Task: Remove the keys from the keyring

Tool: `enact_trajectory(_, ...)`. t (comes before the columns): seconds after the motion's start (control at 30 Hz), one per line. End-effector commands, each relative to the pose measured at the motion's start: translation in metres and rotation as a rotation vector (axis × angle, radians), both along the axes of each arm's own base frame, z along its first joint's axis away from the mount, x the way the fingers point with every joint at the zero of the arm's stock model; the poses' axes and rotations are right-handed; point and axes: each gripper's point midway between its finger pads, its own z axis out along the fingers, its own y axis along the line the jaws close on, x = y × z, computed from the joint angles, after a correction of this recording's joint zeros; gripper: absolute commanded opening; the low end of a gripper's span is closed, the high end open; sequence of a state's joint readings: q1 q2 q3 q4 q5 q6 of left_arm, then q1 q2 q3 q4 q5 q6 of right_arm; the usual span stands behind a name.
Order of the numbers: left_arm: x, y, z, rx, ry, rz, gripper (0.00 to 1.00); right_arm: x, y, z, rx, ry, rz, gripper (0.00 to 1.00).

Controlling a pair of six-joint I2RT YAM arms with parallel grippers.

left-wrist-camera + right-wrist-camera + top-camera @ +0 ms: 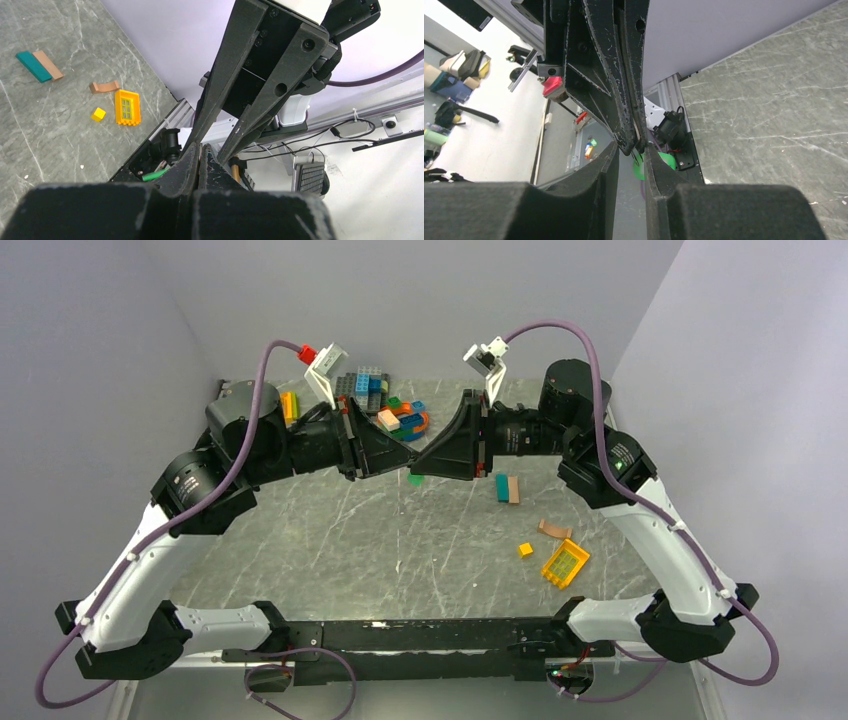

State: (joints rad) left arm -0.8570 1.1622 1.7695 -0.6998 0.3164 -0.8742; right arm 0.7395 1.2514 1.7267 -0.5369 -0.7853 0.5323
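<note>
Both grippers meet in the air over the middle of the table. My left gripper [398,462] is shut, and a thin pale strip of the keyring [200,147] shows between its fingertips. In the right wrist view the ring's wire [637,140] pokes out of the left gripper's tips, with a green key tag [639,167] hanging under it. The tag also shows from above [415,479]. My right gripper [630,150] is open, its jaws on either side of the left gripper's tips and the ring. The keys themselves are mostly hidden.
A pile of coloured bricks [385,400] lies at the back of the table. A teal and a tan brick [507,488], a tan piece [553,530], a small yellow brick [525,549] and a yellow window brick [565,563] lie at the right.
</note>
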Motion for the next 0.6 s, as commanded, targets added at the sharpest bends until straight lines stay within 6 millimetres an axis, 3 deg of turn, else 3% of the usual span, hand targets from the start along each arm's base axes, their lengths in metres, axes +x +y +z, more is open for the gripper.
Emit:
enact_trajectory(0.0, -0.009, 0.006, 0.026, -0.056, -0.062, -0.02, 0.0, -0.001, -0.006, 0.01, 0.035, -0.033, -0.034, 0.2)
enact_trajectory(0.27, -0.011, 0.009, 0.029, -0.067, -0.067, -0.016, 0.0, -0.006, -0.011, 0.015, 0.062, -0.034, -0.044, 0.19)
enact_trajectory(0.4, -0.012, 0.009, 0.03, -0.072, -0.066, -0.017, 0.0, -0.007, -0.013, 0.017, 0.078, -0.031, -0.052, 0.09)
enact_trajectory(0.57, -0.014, 0.01, 0.031, -0.079, -0.066, -0.025, 0.0, -0.006, -0.012, 0.021, 0.089, -0.021, -0.055, 0.05)
